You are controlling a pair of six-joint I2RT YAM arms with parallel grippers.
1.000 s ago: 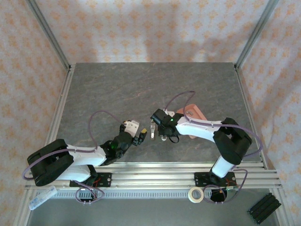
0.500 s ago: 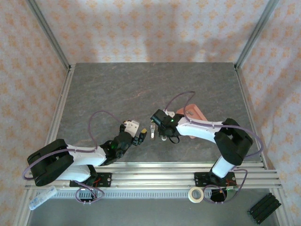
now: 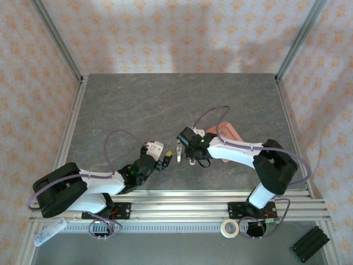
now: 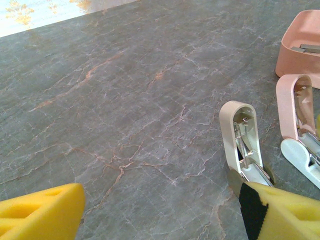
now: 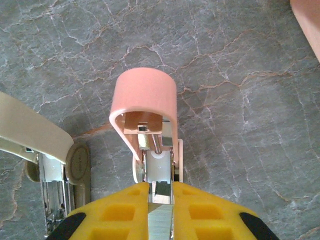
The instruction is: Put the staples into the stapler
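Although the pink stapler lies with its lid flipped up and its channel bared, loading is not yet done. The staples are pinched between the yellow pads of the right pincer, which is closed on the strip and holds it at the open end of that channel, lined up with it (whether the strip's tip has entered the rail I cannot tell). What is left, by my reading, is to slide the strip fully in, let go and shut the lid. A cream stapler, likewise open, lies just left of the pink one. A spare strip rests in the salmon tray, to the right and farther back. The right arm reaches leftward and low across the bench, wrist angled down over the stapler. The left arm lies low too, its left pincer spread wide and empty, one pad just beside the cream stapler's hinge end.
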